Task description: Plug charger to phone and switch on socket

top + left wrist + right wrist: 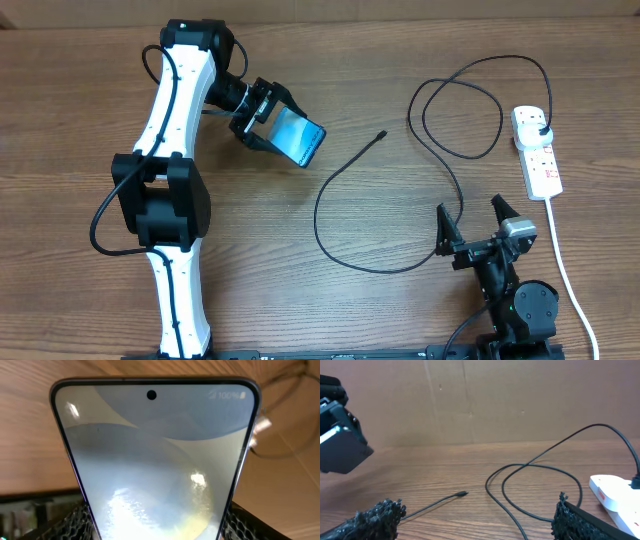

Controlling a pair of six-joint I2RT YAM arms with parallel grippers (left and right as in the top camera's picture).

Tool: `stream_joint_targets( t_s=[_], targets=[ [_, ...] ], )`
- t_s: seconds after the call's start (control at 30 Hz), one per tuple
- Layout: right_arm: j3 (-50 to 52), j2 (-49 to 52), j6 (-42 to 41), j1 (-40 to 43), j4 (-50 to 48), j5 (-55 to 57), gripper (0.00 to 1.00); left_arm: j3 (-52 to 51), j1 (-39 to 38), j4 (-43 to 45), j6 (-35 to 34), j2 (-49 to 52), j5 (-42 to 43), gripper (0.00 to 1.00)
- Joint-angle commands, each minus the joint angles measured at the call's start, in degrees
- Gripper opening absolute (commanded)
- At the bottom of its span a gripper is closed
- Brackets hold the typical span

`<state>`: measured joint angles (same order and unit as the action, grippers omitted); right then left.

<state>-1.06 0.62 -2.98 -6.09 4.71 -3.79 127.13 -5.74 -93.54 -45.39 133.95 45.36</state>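
My L fingers pinch the phone by its edges. Screen lit & facing up, held tilted off the tabletop, left of centre. R fingers are spread wide w/ nothing betw. them, well above the tabletop, right of centre. Charger lies looped on the wood. Its connector tip is free, near the phone's right but apart from it. The plug end sits in the socket at far right. Can't tell switch position.

Lower end of phone out of frame
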Motion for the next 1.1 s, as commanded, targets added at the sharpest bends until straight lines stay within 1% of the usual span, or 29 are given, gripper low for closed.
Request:
stream_joint_targets(
  t_s=[0.0,0.03,0.13,0.17,0.3,0.4,0.5,0.63,0.87,1.07],
  targets=[
    [0.6,-0.4,-2.1,-0.3,-0.1,1.6,1.00,1.8,0.0,0.7,-0.9,-0.2,-10.8,0.72],
    [0.6,-0.4,-6.6,-0.3,0.0,1.6,1.00,1.8,0.0,0.9,-0.9,-0.2,-15.2,0.72],
    [0.6,-0.4,-12.2,-0.3,0.0,1.6,1.00,1.8,0.0,0.9,-0.7,-0.2,-22.4,0.73],
    [0.6,-0.4,-14.5,-0.3,0.1,1.6,1.00,1.8,0.0,1.4,0.0,-0.2,-25.8,0.70],
    [0.5,1.5,-20.6,-0.3,0.1,0.9,1.00,1.8,0.0,1.7,0.9,-0.2,-30.9,0.67],
    [-0.9,4.2,-22.1,-0.3,1.9,-1.2,1.00,1.8,0.0,1.7,1.7,-0.2,-31.8,0.67],
    [-4.5,9.0,-22.6,-0.3,4.5,-3.8,1.00,1.8,0.0,1.9,1.7,-0.2,-33.3,0.68],
    [-9.4,15.5,-22.6,-0.3,6.8,-4.4,1.00,1.8,0.0,2.1,1.7,-0.2,-33.6,0.68],
    [-22.7,31.7,-22.5,-0.3,12.1,-9.2,1.00,1.8,-0.2,2.1,1.7,-0.2,-33.6,0.68],
    [-38.6,45.7,-22.1,-0.3,23.3,-13.2,1.00,1.8,-0.3,2.1,1.7,-0.2,-33.6,0.69]
  ],
)
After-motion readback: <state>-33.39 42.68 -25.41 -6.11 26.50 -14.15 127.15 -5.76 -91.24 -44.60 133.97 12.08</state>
